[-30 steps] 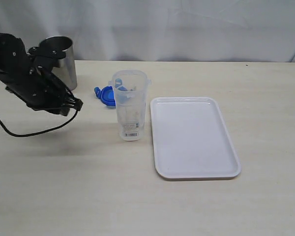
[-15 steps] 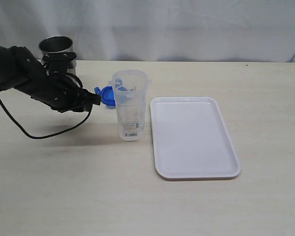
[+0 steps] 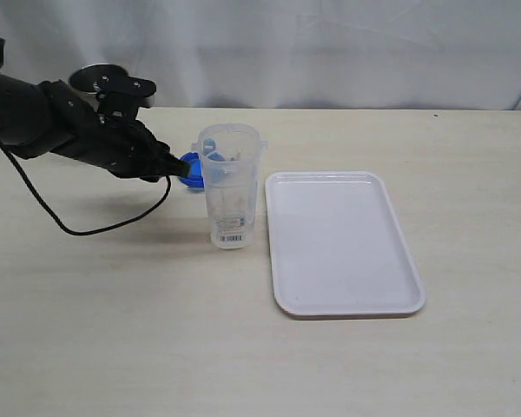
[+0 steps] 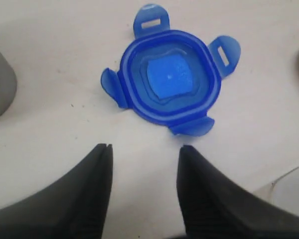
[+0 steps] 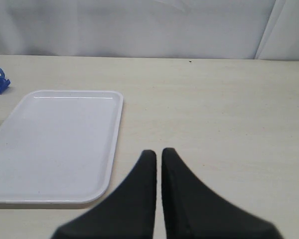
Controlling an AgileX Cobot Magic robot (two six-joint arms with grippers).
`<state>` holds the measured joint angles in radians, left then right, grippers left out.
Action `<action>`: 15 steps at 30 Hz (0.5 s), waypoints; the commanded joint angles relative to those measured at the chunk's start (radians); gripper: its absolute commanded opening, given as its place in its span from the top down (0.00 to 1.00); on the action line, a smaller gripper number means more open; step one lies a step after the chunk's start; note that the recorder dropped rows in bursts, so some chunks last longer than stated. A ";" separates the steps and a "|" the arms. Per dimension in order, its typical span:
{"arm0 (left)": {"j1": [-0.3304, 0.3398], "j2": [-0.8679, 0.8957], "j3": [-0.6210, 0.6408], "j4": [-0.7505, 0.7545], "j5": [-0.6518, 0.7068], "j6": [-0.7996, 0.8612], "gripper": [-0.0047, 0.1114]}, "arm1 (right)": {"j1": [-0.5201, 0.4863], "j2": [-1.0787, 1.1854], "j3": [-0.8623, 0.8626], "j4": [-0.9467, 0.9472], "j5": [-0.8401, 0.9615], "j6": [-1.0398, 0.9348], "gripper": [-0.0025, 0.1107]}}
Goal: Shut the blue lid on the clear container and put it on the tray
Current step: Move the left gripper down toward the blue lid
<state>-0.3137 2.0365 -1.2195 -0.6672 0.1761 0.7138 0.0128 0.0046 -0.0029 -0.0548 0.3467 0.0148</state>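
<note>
1. the left gripper (image 4: 145, 149) hangs just short of the small blue rounded-square plastic lid (image 4: 168, 83). its jaws stand apart with bare table between them, and nothing is held. the gap looks narrower than the lid body, so the probable target is an edge or 1 of the 4 flaps. this is a judgement.
2. the lid lies flat on the table with its flaps splayed outward. the upward face is plain blue with a recessed square centre, and no sticker shows. lying flat, it offers only thin edges to a grip.
3. the tall clear plastic tumbler-shaped container (image 3: 231, 187) stands upright and open-topped, just beside the lid. it is near the flat white rectangular plastic tray (image 3: 339, 243) but not on it. nothing rests on the tray.
4. the right gripper (image 5: 158, 152) has its jaws together and is empty. it is held over the table beyond the tray, well apart from the work, probably parked to leave room.
5. a grey steel cup (image 3: 94, 76) stands behind the left arm, mostly hidden.
6. the surface is a pale, matt, wood-grain tabletop (image 3: 243, 365). a black cable (image 3: 87, 230) loops across it. a white draped curtain (image 3: 330, 43) closes the back.
</note>
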 commanded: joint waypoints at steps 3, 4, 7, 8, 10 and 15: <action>-0.001 -0.002 -0.020 -0.025 0.004 -0.009 0.61 | 0.002 -0.005 0.003 -0.002 -0.011 -0.008 0.94; -0.001 -0.002 -0.020 -0.025 0.004 -0.009 0.62 | 0.002 -0.005 0.003 -0.002 -0.011 -0.008 0.94; -0.001 -0.002 -0.020 -0.025 -0.034 -0.059 0.71 | 0.002 -0.005 0.003 -0.002 -0.011 -0.008 0.94; -0.001 0.002 -0.020 -0.025 -0.049 -0.091 0.75 | 0.002 -0.005 0.003 -0.002 -0.011 -0.008 0.94; -0.001 0.021 -0.020 -0.060 -0.046 -0.093 0.73 | 0.002 -0.005 0.003 -0.002 -0.011 -0.008 0.94; -0.001 0.072 -0.021 -0.105 -0.118 -0.093 0.63 | 0.002 -0.005 0.003 -0.002 -0.011 -0.008 0.94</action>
<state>-0.3137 2.0946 -1.2343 -0.7397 0.1064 0.6292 0.0128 0.0046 -0.0029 -0.0548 0.3467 0.0148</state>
